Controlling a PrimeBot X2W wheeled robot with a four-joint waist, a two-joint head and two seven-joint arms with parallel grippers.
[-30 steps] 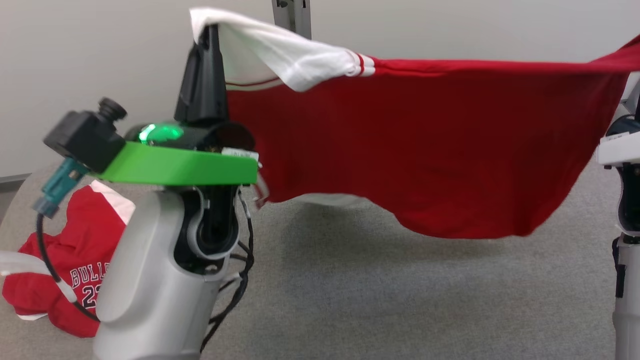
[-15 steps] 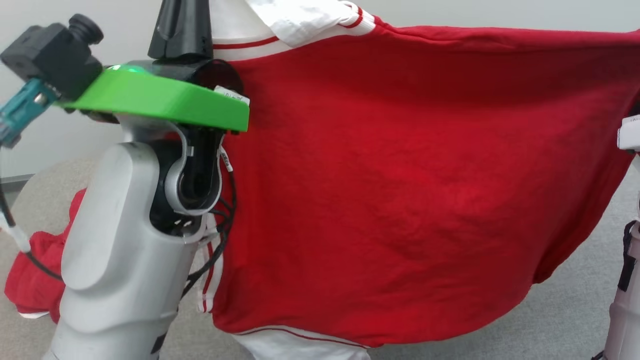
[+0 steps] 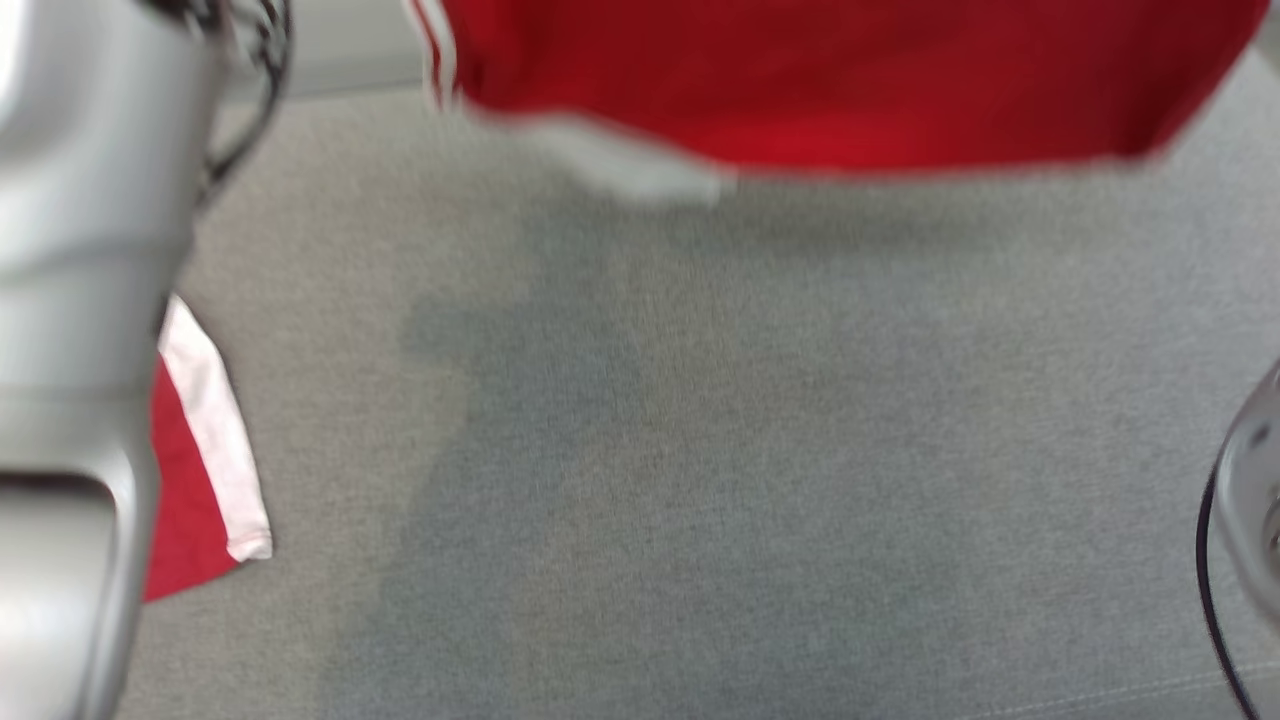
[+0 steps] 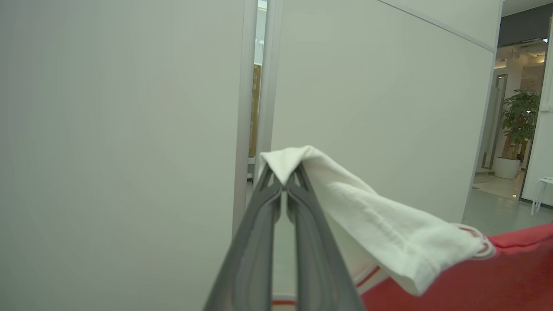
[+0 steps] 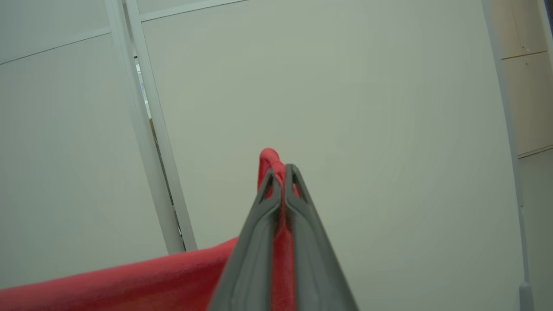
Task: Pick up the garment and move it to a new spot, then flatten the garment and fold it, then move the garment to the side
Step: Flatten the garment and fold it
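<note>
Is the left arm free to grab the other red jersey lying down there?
Probably not: the left gripper is shut on the white sleeve of the hanging garment, so it would have to let go before reaching that jersey.

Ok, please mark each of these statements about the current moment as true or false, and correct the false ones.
1. The left claw pinches a white part of the garment. True.
2. The right claw is open and holds nothing. False: it is shut on a red fold of the garment.
3. The garment lies flat on the grey surface. False: in the head view its lower edge hangs above that surface and casts a shadow on it.
4. A second red and white cloth lies on the grey surface at the robot's left. True.
</note>
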